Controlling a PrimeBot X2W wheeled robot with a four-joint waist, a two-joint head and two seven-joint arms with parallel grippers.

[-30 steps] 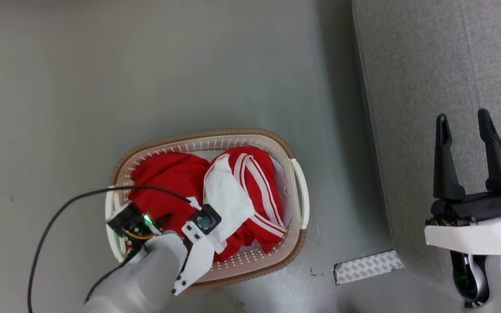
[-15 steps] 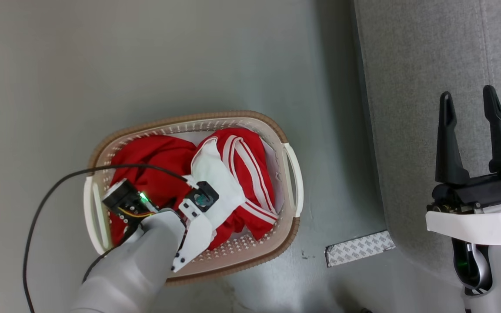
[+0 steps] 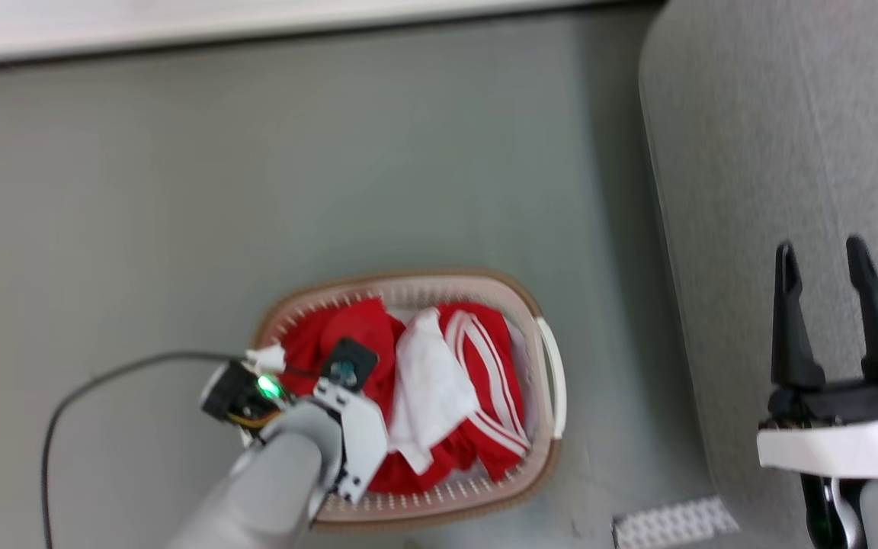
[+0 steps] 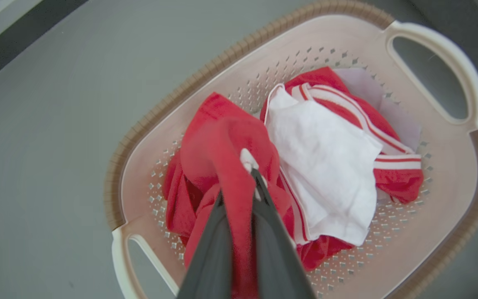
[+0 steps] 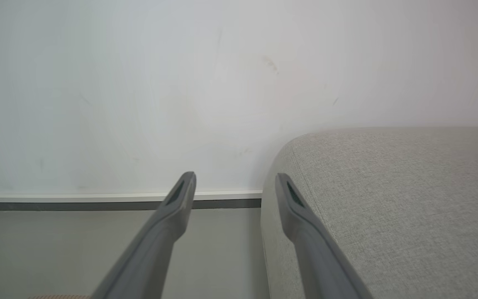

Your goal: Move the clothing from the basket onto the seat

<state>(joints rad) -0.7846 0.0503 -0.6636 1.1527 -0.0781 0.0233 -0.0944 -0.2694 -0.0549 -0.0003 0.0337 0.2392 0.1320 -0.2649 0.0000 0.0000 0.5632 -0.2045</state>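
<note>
The clothing (image 4: 222,141) was noted inside the basket (image 4: 222,66); none lay on the seat (image 3: 774,152). A red fold, standing in a peak, was clamped between the closed fingers of the left gripper (image 4: 241,187). A white-patched, striped piece lay just beside those fingers, toward the far handle. Step judged: grasp made, lift-out not yet done. The next move was judged to call for a straight lift clear of the rim around the gripper, then a carry over the floor (image 3: 332,152) to the seat. The seat was well apart from the left gripper and just beside the right gripper (image 3: 824,255), whose fingers were held apart and empty. How many garments were caught could not be told. In the blurred head view the left fingers were hidden by the wrist. In the left wrist view the basket's near rim was cut off.
</note>
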